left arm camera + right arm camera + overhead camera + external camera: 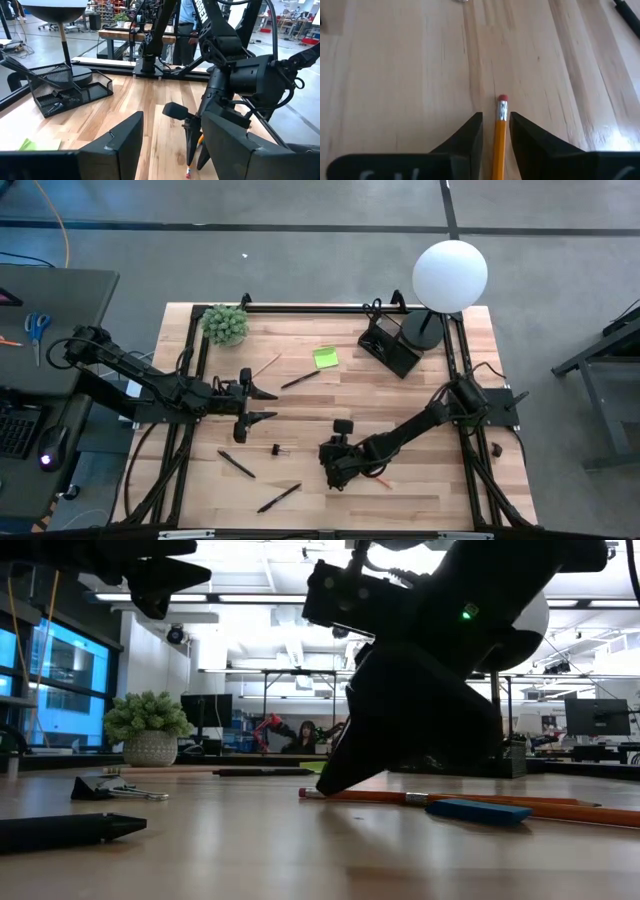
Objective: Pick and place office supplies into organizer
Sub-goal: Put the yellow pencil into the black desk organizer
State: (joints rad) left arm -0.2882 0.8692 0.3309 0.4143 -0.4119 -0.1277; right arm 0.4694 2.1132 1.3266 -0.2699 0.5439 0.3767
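the wooden surface [400, 410] has open boards through its middle and along its near edge; the far edge is taken up, with a potted plant [226, 324] at 11 o'clock and a white globe lamp [449, 276] at 1 o'clock. the black organizer [390, 348] sits just beside the lamp's base, near the far right corner.

counted from above: three dark pens lie loose, one lime-green sticky-note pad [325, 358] at 12 o'clock, one small clip [277, 448] near centre, and one orange pencil [499, 135] at 6 o'clock.

the right gripper [496, 131] is down at the surface at 6 o'clock, its fingers narrowed to a slim gap with the pencil between them, eraser end poking out; whether they already pinch it i cannot tell. the left gripper [262, 404] hovers at 9 o'clock, fingers released and holding nothing.
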